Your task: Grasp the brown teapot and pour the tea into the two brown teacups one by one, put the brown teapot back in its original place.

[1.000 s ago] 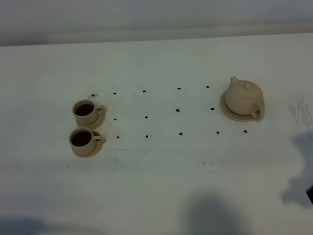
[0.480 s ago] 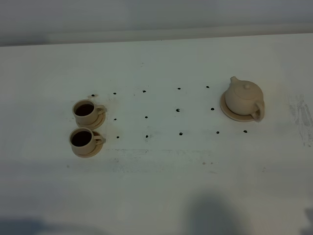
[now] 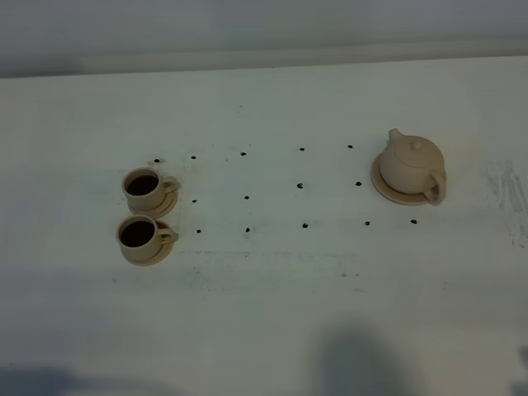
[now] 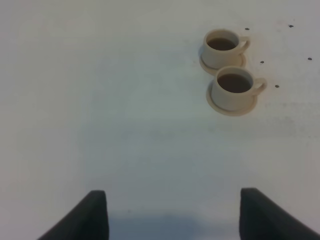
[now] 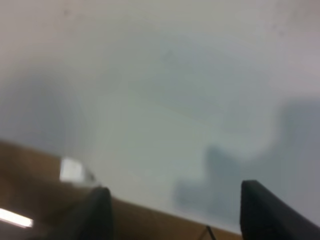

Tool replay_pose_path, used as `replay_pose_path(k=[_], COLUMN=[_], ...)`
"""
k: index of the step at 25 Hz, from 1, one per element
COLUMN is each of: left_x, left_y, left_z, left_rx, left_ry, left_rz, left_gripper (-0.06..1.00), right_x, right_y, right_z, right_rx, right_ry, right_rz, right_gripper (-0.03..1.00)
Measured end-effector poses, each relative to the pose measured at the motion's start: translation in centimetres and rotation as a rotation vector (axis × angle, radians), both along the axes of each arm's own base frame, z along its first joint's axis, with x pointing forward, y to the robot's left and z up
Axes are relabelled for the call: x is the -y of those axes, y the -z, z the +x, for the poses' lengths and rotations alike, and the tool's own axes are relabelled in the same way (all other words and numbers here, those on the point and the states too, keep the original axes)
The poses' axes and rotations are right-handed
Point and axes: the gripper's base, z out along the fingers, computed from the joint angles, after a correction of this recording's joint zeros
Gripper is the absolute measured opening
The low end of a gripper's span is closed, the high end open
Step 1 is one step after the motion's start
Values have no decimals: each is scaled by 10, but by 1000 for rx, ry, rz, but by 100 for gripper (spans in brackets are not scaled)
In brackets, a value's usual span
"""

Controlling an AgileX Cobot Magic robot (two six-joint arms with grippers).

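The brown teapot point(image 3: 412, 165) sits upright on its flat tan disc point(image 3: 381, 186) at the right of the white table, handle toward the front right. The two brown teacups point(image 3: 143, 186) point(image 3: 138, 234) stand on small saucers at the left, both holding dark tea; the left wrist view shows them too point(image 4: 222, 45) point(image 4: 234, 86). My left gripper point(image 4: 172, 212) is open over bare table, well short of the cups. My right gripper point(image 5: 175, 212) is open above the table's edge, holding nothing. Neither gripper shows in the exterior high view.
Small black dots point(image 3: 302, 186) mark the table between the cups and the teapot. A brown floor strip point(image 5: 30, 175) shows past the table edge in the right wrist view. Arm shadows lie along the table's front edge.
The dark right arm tip at the right edge has withdrawn out of the exterior high view, and its shadow mostly has. Teapot and cups have not moved.
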Motion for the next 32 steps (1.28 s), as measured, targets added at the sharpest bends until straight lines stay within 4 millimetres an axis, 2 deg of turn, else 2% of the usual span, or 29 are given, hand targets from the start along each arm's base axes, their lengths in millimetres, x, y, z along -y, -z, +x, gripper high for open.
replay_pose_path(k=[6, 14, 32], left_x=[0, 0, 0], left_y=[0, 0, 0], left_z=[0, 0, 0], left_rx=[0, 0, 0], left_ry=[0, 0, 0], left_rz=[0, 0, 0], left_gripper=[53, 53, 53], right_x=[11, 11, 11], right_y=[-7, -9, -8], right_z=[-23, -59, -61], right_rx=[166, 396, 411], right_ry=[196, 225, 226], right_rz=[20, 42, 46], right_gripper=[53, 53, 53])
